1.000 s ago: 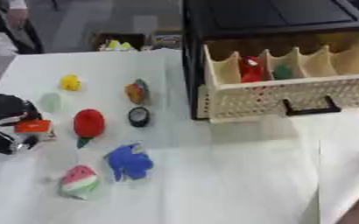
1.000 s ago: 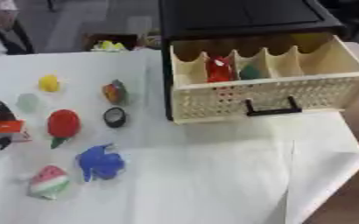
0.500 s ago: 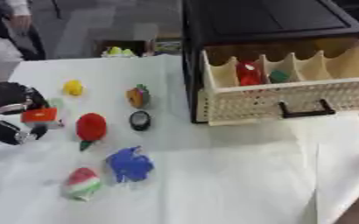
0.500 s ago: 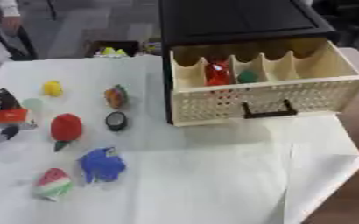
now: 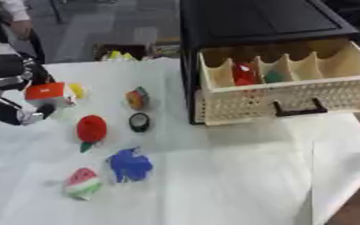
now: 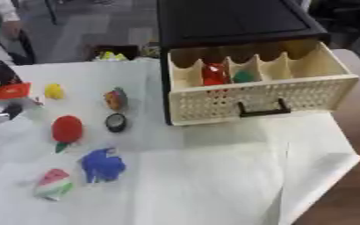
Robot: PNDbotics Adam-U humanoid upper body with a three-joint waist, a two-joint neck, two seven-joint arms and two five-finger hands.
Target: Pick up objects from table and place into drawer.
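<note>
One orange block (image 5: 45, 91) sits pinched in the left hand (image 5: 12, 94) — fingers curled round it — above the table (image 5: 214, 176).

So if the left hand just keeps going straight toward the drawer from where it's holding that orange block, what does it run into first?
Probably the small yellow toy just beyond the orange block in the left hand, then the orange round toy, before the open drawer. The hand may be lifted enough to pass over both; depth is unclear.

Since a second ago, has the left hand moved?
Yes. The left hand, holding the orange-red block, has risen toward the yellow toy, further from the red strawberry.
</note>
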